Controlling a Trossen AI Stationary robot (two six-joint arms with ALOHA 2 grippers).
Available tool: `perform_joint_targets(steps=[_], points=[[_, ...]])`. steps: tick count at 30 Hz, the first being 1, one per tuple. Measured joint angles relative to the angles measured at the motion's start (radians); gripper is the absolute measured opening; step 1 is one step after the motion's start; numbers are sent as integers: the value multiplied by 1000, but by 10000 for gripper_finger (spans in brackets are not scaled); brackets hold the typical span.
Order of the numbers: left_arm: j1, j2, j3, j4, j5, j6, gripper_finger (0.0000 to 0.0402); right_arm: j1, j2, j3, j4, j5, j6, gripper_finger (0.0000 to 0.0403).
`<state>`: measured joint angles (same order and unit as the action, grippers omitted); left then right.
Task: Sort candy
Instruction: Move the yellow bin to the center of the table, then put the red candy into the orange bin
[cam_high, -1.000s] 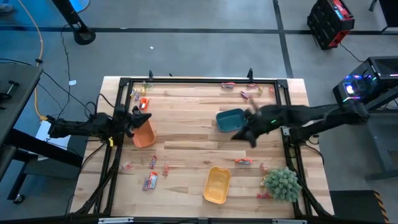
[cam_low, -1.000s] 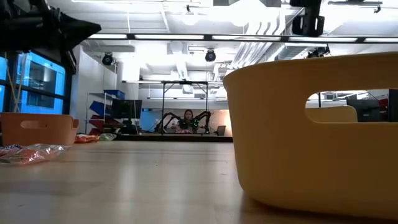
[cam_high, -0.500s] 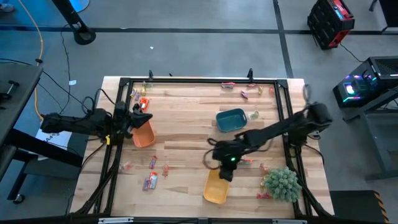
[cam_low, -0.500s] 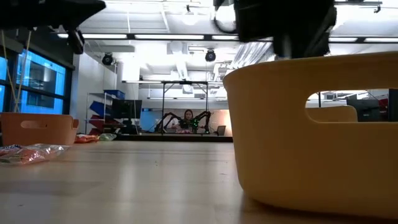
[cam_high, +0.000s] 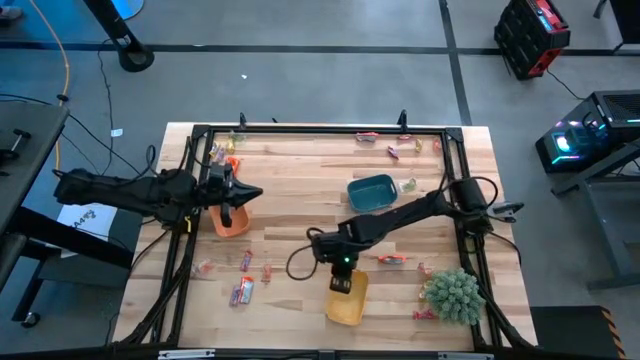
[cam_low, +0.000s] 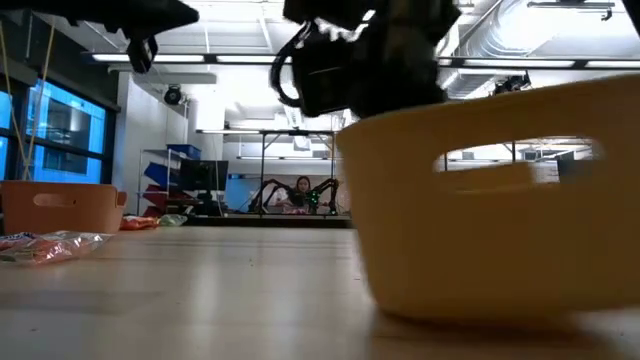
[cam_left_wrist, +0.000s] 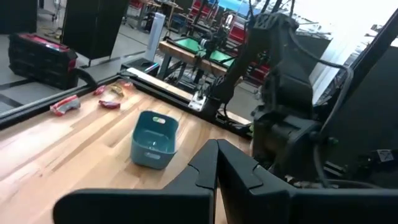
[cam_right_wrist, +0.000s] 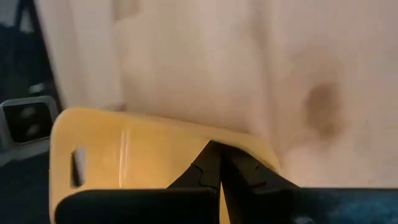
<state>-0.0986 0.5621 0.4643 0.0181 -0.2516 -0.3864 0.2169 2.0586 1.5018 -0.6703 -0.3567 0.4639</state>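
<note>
**A:** The right gripper sits directly over the far rim of the yellow-orange bin, low at the near middle of the table. In the right wrist view its two fingers are pressed together with nothing visible between them, the bin's wall right beneath.

**B:** The low view shows that bin tilted, one end off the wood. So it's being nudged or tipped, not filled?

**A:** That's my read: the step in hand looks like shifting the bin. I can't tell whether the fingertips are touching the rim or just above it.

**B:** And the candy?

**A:** Scattered. A cluster near the left edge, more sweets just right of the gripper, others along the far edge beyond the blue bin, and a few by the green spiky plant. I can't make out any inside the yellow-orange bin.

**B:** The left arm?

**A:** The left gripper hangs over the orange bin on the left, fingers together and empty in its wrist view.

**B:** The next move?

**A:** My judgement: keep the fingers shut and push the yellow-orange bin away to the far side, next to the blue bin. Tiny wrappers lying flat on wood call for a low, well-centred pinch later.
</note>
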Motion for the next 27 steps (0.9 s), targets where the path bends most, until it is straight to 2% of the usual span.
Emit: perform_joint_targets(steps=[4,11,17,22,27], points=[[0,-6,45,-30,7,28,0,-52,3,19,-47,70,-99,0],[0,-4,177,-323,-18,101,0,-165,-2,55,-112,211,-363,0],[1,-4,237,-438,-46,102,0,-296,-3,57,-65,338,-487,0],[-2,0,247,-518,-33,68,0,-393,-18,57,-20,299,-489,0],[-19,62,247,-672,133,-7,0,-420,-100,57,6,242,-499,0]])
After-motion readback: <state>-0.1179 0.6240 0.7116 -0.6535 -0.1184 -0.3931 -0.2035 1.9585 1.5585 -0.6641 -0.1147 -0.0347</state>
